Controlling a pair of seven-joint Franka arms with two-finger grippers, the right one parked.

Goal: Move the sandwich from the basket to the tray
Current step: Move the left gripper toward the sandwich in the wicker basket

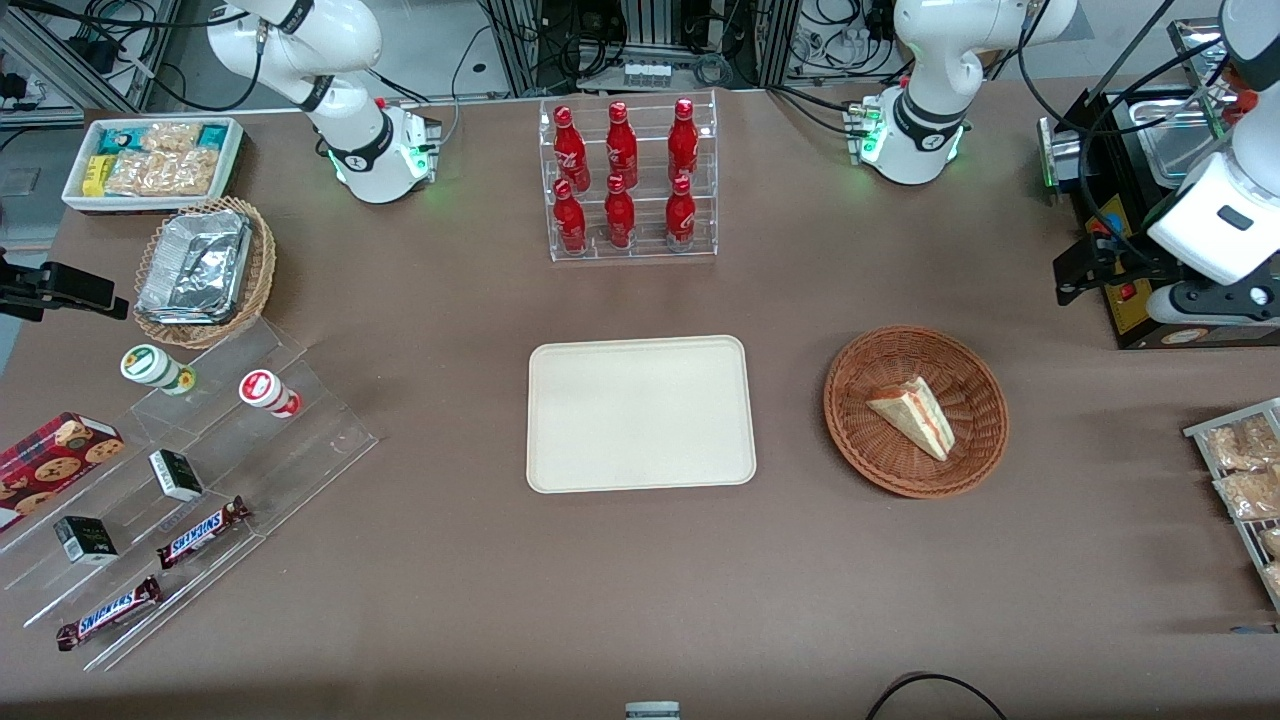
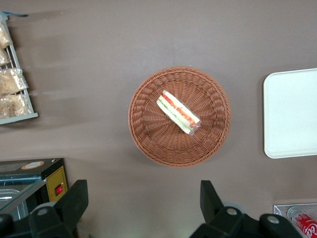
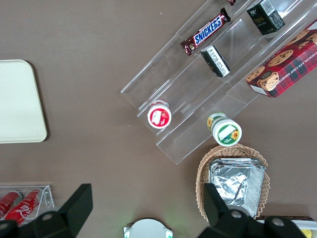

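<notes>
The sandwich [image 1: 915, 417] [image 2: 178, 112], a pale wedge with red, orange and green layers, lies inside the round reddish-brown basket [image 1: 850, 400] [image 2: 148, 139]. The cream tray [image 1: 640, 413] [image 2: 292, 114] [image 3: 17, 101] rests beside the basket, toward the parked arm's end, with nothing on it. My gripper [image 1: 1085, 268] [image 2: 143, 198] hangs high above the table, toward the working arm's end and farther from the front camera than the basket. It is open, its black fingers [image 2: 74, 198] spread wide over bare table, holding nothing.
A black appliance [image 1: 1150, 200] [image 2: 29, 183] stands close to my gripper. A wire rack of snack packets [image 1: 1245, 480] [image 2: 12, 79] sits at the table's edge. A clear rack of red bottles [image 1: 630, 180] stands farther back than the tray. A foil-filled tan basket [image 1: 200, 270] and stepped snack display [image 1: 200, 480] lie toward the parked arm's end.
</notes>
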